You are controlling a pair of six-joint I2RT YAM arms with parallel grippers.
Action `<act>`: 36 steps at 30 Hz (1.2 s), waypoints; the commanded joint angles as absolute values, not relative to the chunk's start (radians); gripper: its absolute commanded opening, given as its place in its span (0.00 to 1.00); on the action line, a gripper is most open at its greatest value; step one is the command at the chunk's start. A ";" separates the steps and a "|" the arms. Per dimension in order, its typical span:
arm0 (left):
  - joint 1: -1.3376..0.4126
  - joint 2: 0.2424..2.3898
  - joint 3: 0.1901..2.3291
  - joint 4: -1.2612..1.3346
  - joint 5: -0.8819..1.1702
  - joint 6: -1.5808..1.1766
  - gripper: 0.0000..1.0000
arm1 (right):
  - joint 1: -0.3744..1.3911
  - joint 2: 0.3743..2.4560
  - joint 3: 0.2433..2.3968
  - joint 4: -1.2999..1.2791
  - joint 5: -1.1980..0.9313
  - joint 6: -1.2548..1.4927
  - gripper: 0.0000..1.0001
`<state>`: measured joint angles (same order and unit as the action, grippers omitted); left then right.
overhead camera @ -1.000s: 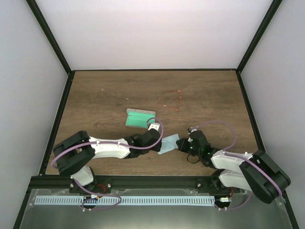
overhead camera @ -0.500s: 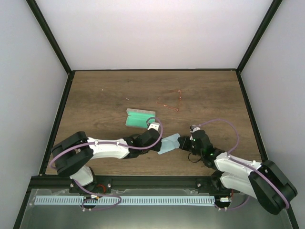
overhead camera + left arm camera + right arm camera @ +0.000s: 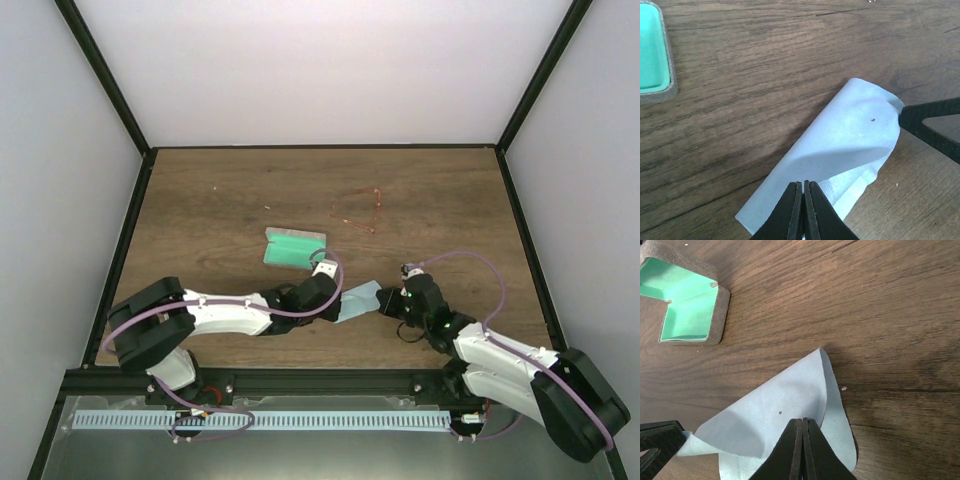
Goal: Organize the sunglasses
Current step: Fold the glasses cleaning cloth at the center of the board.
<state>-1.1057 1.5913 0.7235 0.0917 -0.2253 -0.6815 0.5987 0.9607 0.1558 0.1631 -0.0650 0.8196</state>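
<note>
Top external first: looking down on a pale blue cloth (image 3: 358, 301) near the front of the worktop (image 3: 220, 200), pinched from both ends. Gripped at its left end by the left tool (image 3: 334, 300), closed tight with fabric between the tips. Gripped at its right corner by the right tool (image 3: 383, 303), likewise closed on fabric. Bowed up into a loose fold in between. Farther back, flat on the wood: the sunglasses (image 3: 377, 208), well apart from both tools, right of the open green-lined case (image 3: 295, 248), not touching it.
</note>
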 commanded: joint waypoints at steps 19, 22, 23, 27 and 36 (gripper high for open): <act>-1.132 1.599 0.687 0.123 -0.225 -0.722 0.04 | 0.595 0.907 0.118 0.149 -0.071 0.806 0.01; -1.132 1.607 0.687 0.128 -0.224 -0.723 0.04 | 0.595 0.885 0.108 0.138 -0.066 0.806 0.01; -1.133 1.608 0.687 0.128 -0.224 -0.723 0.04 | 0.596 0.882 0.107 0.134 -0.065 0.805 0.01; -1.132 1.610 0.686 0.131 -0.221 -0.723 0.04 | 0.596 0.900 0.104 0.152 -0.079 0.801 0.01; -1.132 1.615 0.687 0.130 -0.221 -0.723 0.04 | 0.595 0.949 0.104 0.179 -0.092 0.798 0.01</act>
<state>-1.1275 1.6016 0.6964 0.1181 -0.2226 -0.7151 0.5987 0.9432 0.1078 0.1574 -0.0868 0.8047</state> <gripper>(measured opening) 0.044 0.008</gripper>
